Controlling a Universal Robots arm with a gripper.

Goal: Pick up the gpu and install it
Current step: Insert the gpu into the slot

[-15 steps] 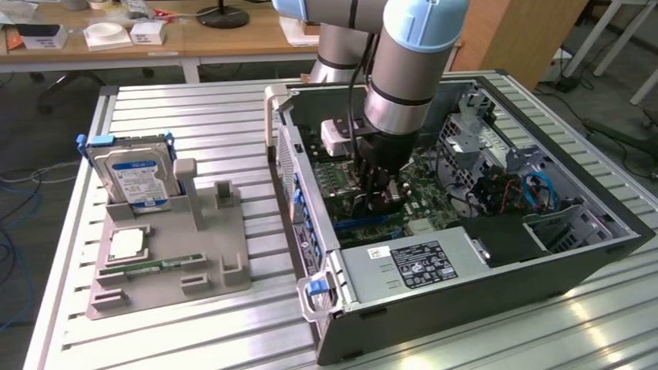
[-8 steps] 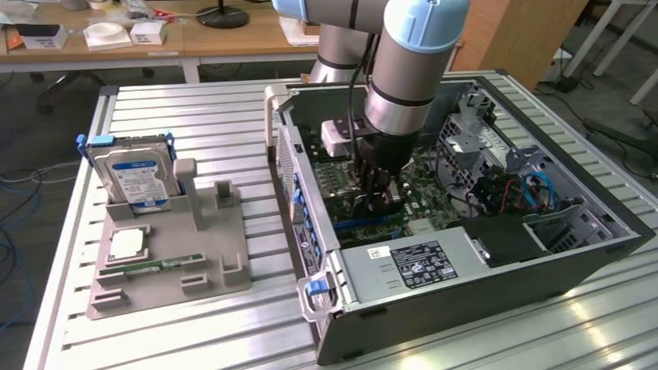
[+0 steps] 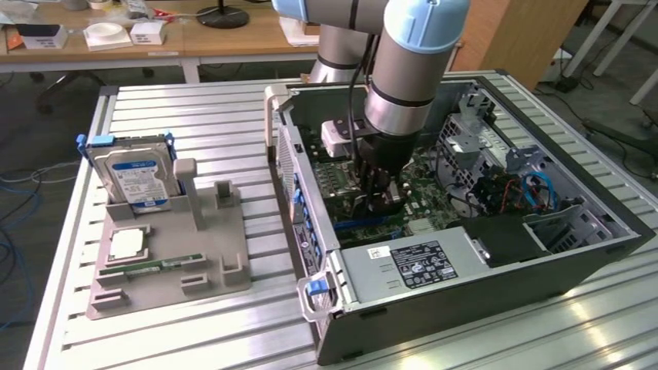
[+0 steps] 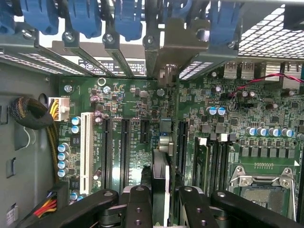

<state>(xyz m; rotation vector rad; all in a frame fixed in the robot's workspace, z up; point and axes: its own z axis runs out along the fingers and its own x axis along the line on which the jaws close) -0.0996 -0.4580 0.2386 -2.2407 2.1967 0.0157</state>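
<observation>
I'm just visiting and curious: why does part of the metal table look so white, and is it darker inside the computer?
Exterior view: overhead light glares off the ribbed aluminium table near the open black computer case, whose interior sits in shadow. Wrist view: the green motherboard is evenly lit and sharp; daylight through the perforated metal grille washes out white.

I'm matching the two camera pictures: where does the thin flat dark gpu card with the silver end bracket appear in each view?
Exterior view: the thin flat dark gpu card sits under the black gripper, inside the open grey computer case.
Wrist view: the gpu card is seen edge-on between the gripper's black fingers, over the slots.
Shared landmark: the green motherboard beneath the card.
</observation>
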